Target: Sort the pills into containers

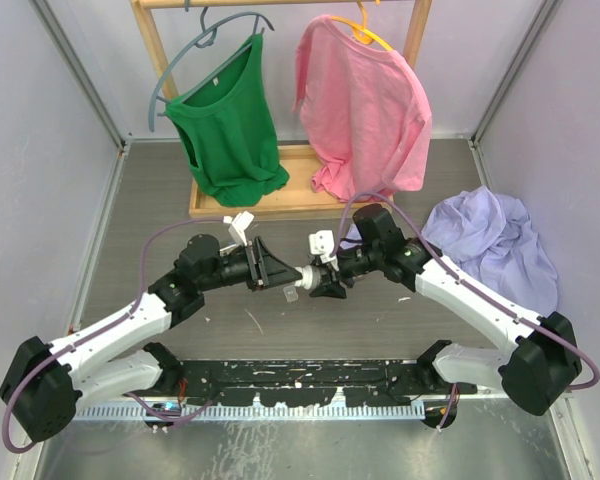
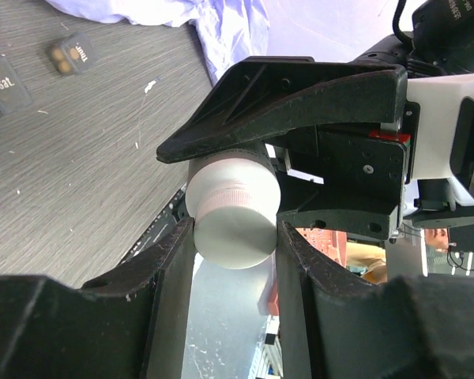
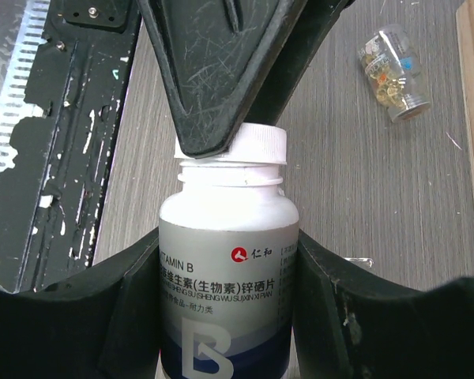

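Right wrist: glossy white cylindrical bottle (image 3: 227, 292), ribbed round cap (image 3: 261, 144).

white bottle (image 3: 227, 284) labelled VITAMIN B, 仁和

The grey table (image 1: 310, 330) bears a lilac cloth (image 1: 500, 245), a wooden rack base (image 1: 300, 170) (far side) and a clear vial (image 3: 393, 73).
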`<state>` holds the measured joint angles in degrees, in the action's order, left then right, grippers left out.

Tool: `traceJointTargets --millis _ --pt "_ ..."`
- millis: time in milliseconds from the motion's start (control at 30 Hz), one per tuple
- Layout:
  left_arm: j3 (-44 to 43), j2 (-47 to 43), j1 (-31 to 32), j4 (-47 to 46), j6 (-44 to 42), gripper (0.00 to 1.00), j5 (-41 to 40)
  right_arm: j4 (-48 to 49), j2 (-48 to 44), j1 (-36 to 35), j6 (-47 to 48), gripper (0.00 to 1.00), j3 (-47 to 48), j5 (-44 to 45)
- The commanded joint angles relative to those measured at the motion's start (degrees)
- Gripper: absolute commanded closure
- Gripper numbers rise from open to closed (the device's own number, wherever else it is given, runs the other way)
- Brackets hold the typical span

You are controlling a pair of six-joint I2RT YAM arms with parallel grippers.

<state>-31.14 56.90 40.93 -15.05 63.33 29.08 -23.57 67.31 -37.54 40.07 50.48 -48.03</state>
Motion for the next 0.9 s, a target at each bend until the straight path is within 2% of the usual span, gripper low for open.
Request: traceJointTargets --millis 0,433,700,867 --pt "-3.49 -0.27 0.75 1.18 -0.74 0.72 0.63 1.32 -0.05 -0.51 0.64 0.99 2.79 1.61" --pt "-5.49 1.06 2.84 1.67 4.33 0.73 -2.05 3.92 0.41 -0.64 -4.05 0.99 2.86 3.37" --pt "-5.6 1.99 3.03 0.5 7.86 0.73 -1.56 4.01 1.79 -0.51 -6.99 0.99 3.3 -3.64" --pt "-6.67 2.36 3.01 4.0 4.16 0.73 1.62 3.85 1.74 -0.25 -7.75 0.99 3.45 -8.71"
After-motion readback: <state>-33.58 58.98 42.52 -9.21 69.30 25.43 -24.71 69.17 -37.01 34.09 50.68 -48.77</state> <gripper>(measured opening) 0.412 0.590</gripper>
